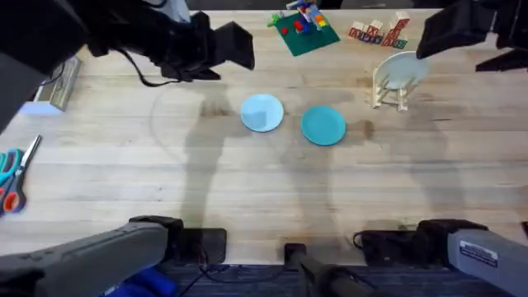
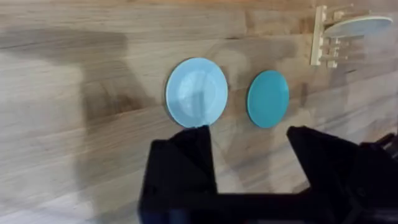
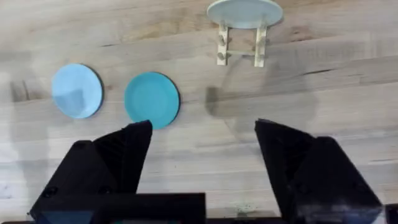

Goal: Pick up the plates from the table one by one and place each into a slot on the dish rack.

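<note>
Because both plates lie flat on the light wooden plank table (image 1: 124, 173), the chief risk is in getting a finger under a thin rim at all. The pale icy blue round plastic plate (image 1: 262, 112) and the teal round plastic plate (image 1: 322, 125) rest near the table's middle, just beside each other but apart, neither yet lifted. A finger pressed down on one edge would likely slide the plate across the smooth wood or tip it up and let it skid into its neighbour.

The small light-wood dish rack (image 1: 391, 92) of thin upright pegs stands off to the right of the teal plate, and a cream-white round plate (image 1: 402, 68) already sits in it, leaning. The rack looks light, so a plate brought in tilted or off a slot could knock the pegs, shove the rack, or dislodge the cream-white plate.

The left gripper (image 2: 249, 152) hovers with its black fingers spread wide and nothing between them, above the table on the far side of the two plates. The right gripper (image 3: 204, 149) is likewise spread and empty, nearest the rack, with the teal plate off to the left. With both arms raised over the same table, reaching together could bring them into contact.

Coloured wooden blocks (image 1: 379, 31) and a green toy board (image 1: 304, 31) lie at the far edge.
</note>
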